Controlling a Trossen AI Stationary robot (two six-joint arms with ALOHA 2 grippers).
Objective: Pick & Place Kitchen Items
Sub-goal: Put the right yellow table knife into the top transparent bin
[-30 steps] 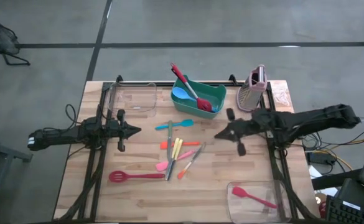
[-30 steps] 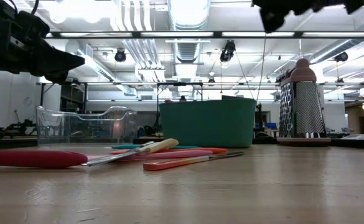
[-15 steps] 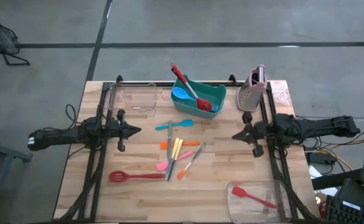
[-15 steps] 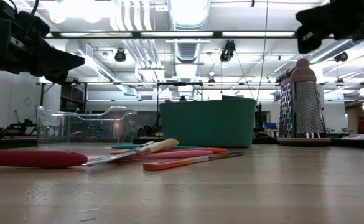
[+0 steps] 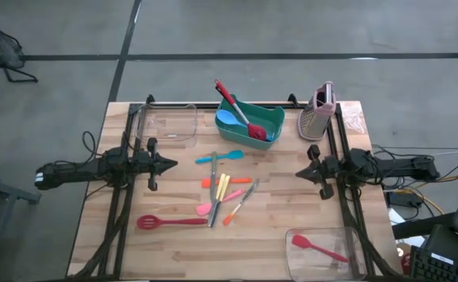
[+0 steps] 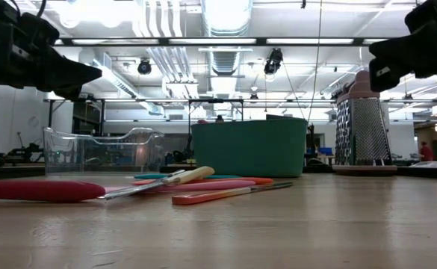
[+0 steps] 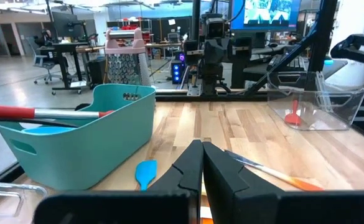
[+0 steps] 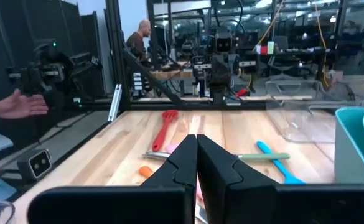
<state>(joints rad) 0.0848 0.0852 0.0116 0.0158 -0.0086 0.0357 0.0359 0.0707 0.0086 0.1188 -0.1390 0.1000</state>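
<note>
High view: we saw the left gripper (image 5: 172, 164) and right gripper (image 5: 299, 171) at opposite table (image 5: 291, 235) edges, jaws fully closed, holding nothing. Most utensils (image 5: 222, 192) lay between them; others sat in the green bin (image 5: 272, 119) and near tub (image 5: 354, 235).

1. A grey concrete floor (image 5: 291, 31) crossed by dark seam lines surrounds the light wooden slatted table (image 5: 275, 235).
2. Long white fluorescent ceiling lights (image 6: 225, 11) and pale ducts run overhead.
3. Cluttered desks with office chairs (image 7: 57, 62) and a blue glowing monitor screen (image 7: 266, 12) fill the workshop beyond.
</note>
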